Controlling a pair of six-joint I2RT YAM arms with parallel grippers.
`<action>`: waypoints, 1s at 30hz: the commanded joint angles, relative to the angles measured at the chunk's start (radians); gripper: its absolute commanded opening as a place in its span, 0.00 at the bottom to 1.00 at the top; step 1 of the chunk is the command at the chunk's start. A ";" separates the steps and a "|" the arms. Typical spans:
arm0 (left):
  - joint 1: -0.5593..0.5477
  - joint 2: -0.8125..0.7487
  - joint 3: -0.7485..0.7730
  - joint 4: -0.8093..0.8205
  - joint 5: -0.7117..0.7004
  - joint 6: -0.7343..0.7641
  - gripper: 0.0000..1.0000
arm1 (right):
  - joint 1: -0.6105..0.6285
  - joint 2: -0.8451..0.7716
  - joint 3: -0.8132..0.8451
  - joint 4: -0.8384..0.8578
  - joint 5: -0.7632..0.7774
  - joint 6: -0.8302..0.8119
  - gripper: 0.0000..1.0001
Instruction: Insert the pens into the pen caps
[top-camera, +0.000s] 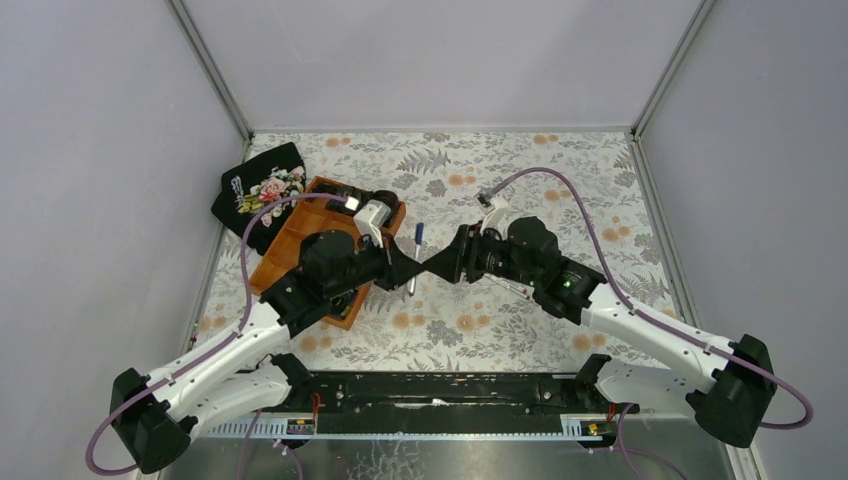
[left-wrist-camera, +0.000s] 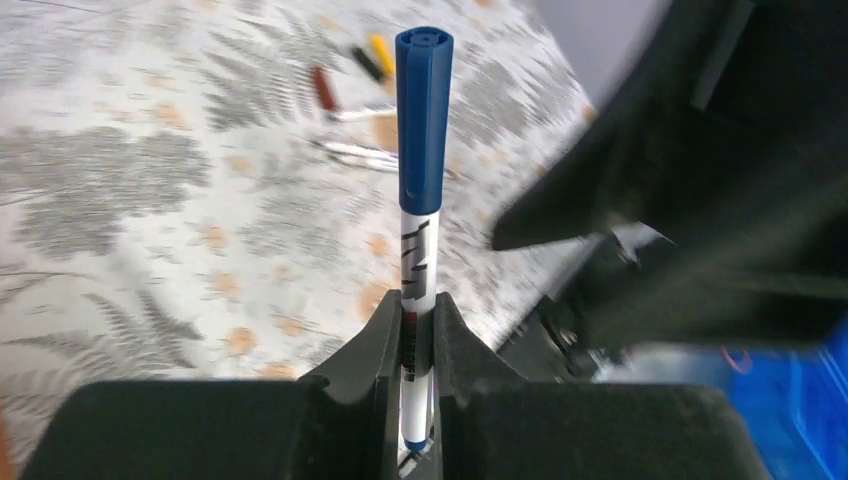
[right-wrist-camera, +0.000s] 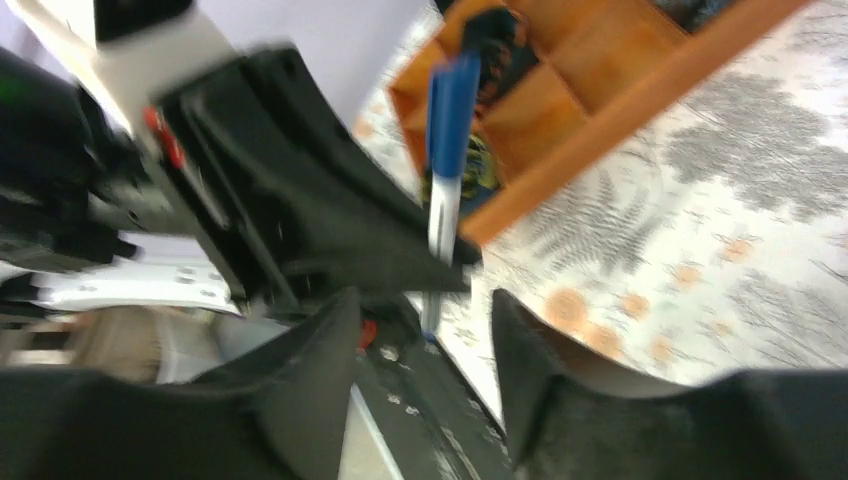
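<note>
Left hand (left-wrist-camera: 418, 318) grips blue-capped white marker pen (left-wrist-camera: 419, 250); right hand (right-wrist-camera: 424, 320) wide, empty, facing it; orange wooden tray (top-camera: 290, 240) edge just left.

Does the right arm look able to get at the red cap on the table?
Probably yes: the right fingers are open and empty, and the red cap lies uncovered on the tablecloth.

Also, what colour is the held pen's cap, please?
The cap on the pen is blue; clearest in left wrist view.
</note>
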 joint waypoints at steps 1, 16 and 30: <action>0.031 0.044 -0.066 -0.016 -0.202 -0.028 0.00 | 0.027 -0.030 0.150 -0.398 0.282 -0.208 0.64; 0.026 0.380 -0.037 -0.182 -0.384 -0.046 0.01 | -0.250 0.261 0.160 -0.537 0.384 -0.438 0.48; 0.026 0.427 0.017 -0.249 -0.518 -0.074 0.57 | -0.250 0.515 0.245 -0.561 0.252 -0.544 0.23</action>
